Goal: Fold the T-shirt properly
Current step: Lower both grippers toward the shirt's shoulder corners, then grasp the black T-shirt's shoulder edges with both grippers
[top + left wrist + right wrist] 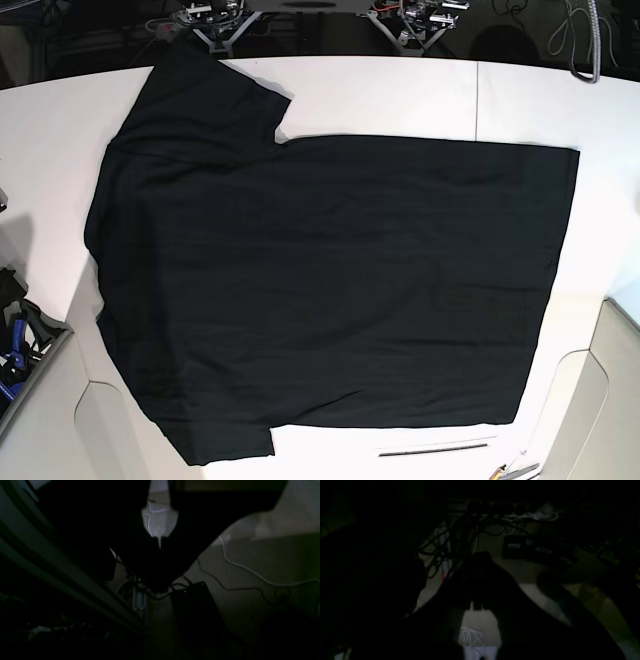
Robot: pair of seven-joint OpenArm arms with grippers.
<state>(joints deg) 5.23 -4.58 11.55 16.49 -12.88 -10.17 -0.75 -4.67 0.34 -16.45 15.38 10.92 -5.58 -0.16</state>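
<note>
Both wrist views are so dark I can't read either end effector's state. On base, the T-shirt (330,280) hides most of the desk (520,100), its lower sleeve ending just short of the bottom edge.

No lettering, brand, number or sign can be read anywhere. The T-shirt (330,290) on the worktop (400,95) shows only plain black cloth. A dark box (515,546) in the dim right wrist view carries a pale label, too blurred to read.

Both arms at the top edge of base view, fingers indiscernible in dark wrist views
</note>
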